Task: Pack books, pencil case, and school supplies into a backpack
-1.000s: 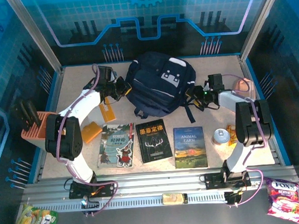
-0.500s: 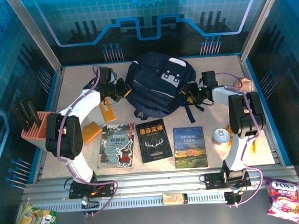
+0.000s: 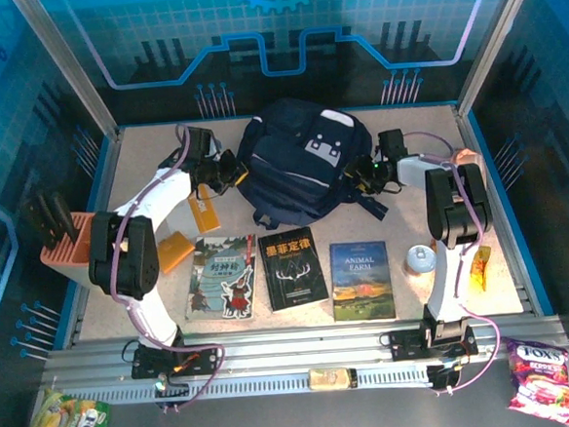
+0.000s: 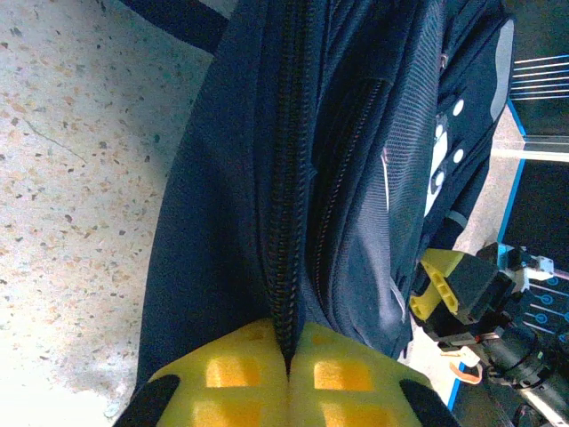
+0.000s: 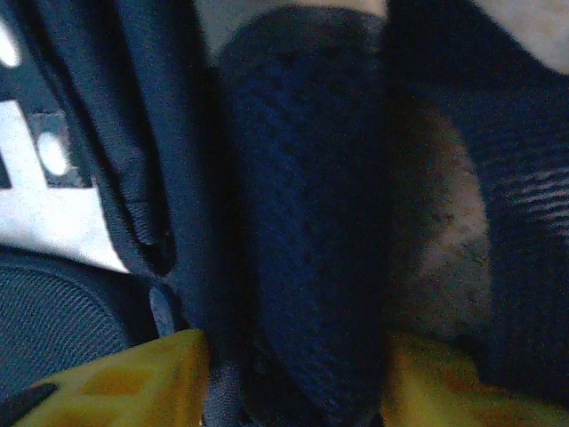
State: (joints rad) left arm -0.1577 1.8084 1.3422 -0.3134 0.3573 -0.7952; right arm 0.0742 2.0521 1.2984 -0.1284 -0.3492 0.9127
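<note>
Speckled beige counter (image 3: 403, 225) inside blue walls (image 3: 282, 38); navy backpack (image 3: 301, 168) lies zipped (contents hidden). Left fingers (image 4: 231, 382) clamp its zipper seam; right fingers (image 5: 116, 382) straddle a padded fold, grip unclear.

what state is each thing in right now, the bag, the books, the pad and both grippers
backpack: lying on the table, zip closed where the left wrist view shows it
left gripper: shut on the backpack's zip seam
right gripper: fingers astride a padded backpack fold, grip unclear
books: all three closed, flat on the table, unpacked
orange pad: flat on the table, unpacked
</note>
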